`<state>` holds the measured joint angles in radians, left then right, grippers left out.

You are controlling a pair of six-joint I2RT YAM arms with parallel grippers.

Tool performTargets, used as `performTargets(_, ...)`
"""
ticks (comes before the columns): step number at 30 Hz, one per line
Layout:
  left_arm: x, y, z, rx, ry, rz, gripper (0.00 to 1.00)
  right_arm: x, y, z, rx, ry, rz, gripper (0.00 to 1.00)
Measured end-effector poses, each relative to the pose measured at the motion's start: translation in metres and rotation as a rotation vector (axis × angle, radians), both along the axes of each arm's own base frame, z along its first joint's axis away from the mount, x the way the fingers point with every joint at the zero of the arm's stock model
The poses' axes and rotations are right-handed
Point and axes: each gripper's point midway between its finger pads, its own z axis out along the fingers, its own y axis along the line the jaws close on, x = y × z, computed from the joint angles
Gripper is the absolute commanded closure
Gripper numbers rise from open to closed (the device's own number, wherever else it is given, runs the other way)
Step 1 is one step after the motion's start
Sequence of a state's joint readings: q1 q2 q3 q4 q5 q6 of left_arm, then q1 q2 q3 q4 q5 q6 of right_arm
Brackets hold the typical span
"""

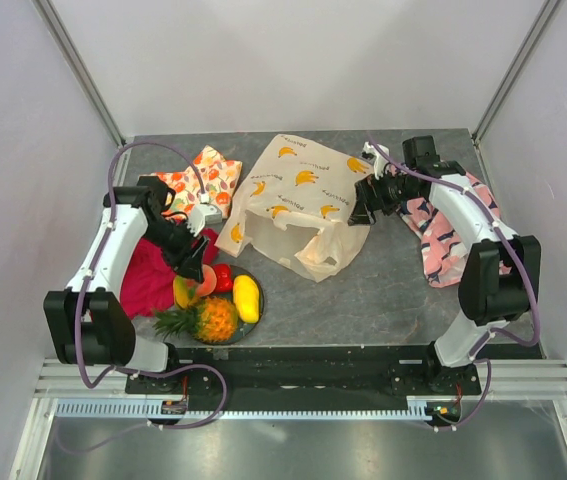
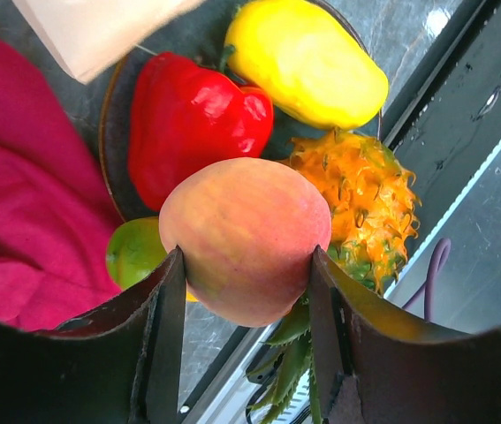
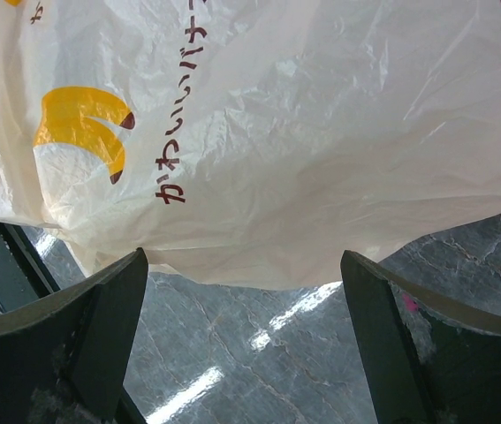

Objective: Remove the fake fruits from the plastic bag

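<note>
**A:** Which step is this?
**B:** The left gripper [image 2: 246, 265] clamps the peach [image 2: 246, 234] just above the plate [image 2: 113, 132], near the pepper [image 2: 188, 124]. Next it needs to let go.
**A:** And the right gripper [image 3: 243, 261]?
**B:** Spread wide, holding nothing. The bag [image 1: 298, 205], beyond the plate, looks probably empty.

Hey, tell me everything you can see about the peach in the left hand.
The peach is round and smooth, looks like plastic, and is pinkish orange all over. The left hand grips it between its two dark fingers, one on each side. It sits over the dark plate, near the red pepper and pineapple; whether it touches them is unclear.
</note>
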<state>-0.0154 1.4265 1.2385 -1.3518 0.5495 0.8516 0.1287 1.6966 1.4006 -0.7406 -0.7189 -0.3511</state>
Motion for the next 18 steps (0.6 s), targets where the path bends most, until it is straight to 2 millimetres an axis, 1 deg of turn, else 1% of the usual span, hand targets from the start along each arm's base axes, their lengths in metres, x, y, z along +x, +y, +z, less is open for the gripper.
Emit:
performTargets(1, -0.001, 0.000, -0.002, 0.001, 0.004, -0.004, 0.96, 0.001, 0.000, 0.000, 0.000, 0.001, 0.000, 0.02)
performTargets(3, -0.005, 0.001, -0.006, 0.004, 0.015, -0.016, 0.92, 0.001, 0.000, -0.001, 0.000, 0.004, -0.001, 0.02)
performTargets(5, -0.008, 0.001, -0.010, 0.008, 0.023, -0.025, 0.80, 0.001, 0.000, -0.001, 0.001, 0.005, -0.003, 0.02)
performTargets(6, -0.009, 0.002, -0.011, 0.011, 0.027, -0.028, 0.66, 0.001, 0.000, -0.001, 0.002, 0.006, -0.004, 0.02)
performTargets(9, -0.010, 0.003, -0.013, 0.019, 0.033, -0.029, 0.53, 0.002, 0.001, -0.001, 0.003, 0.009, -0.004, 0.02)
performTargets(11, -0.011, 0.003, -0.013, 0.019, 0.033, -0.029, 0.39, 0.004, 0.001, -0.002, 0.003, 0.011, -0.004, 0.02)
performTargets(12, -0.010, 0.003, -0.013, 0.019, 0.033, -0.029, 0.34, 0.004, 0.001, -0.003, 0.003, 0.014, -0.004, 0.02)
performTargets(13, -0.010, 0.003, -0.013, 0.020, 0.032, -0.029, 0.30, 0.004, 0.001, -0.004, 0.003, 0.016, -0.005, 0.02)
performTargets(15, -0.009, 0.004, -0.012, 0.023, 0.028, -0.029, 0.27, 0.004, 0.001, -0.004, 0.003, 0.016, -0.005, 0.02)
performTargets(16, -0.008, 0.004, -0.011, 0.023, 0.024, -0.029, 0.22, 0.004, 0.001, -0.004, 0.003, 0.016, -0.005, 0.02)
performTargets(18, -0.006, 0.004, -0.008, 0.023, 0.014, -0.029, 0.19, 0.005, 0.001, -0.004, 0.003, 0.016, -0.005, 0.02)
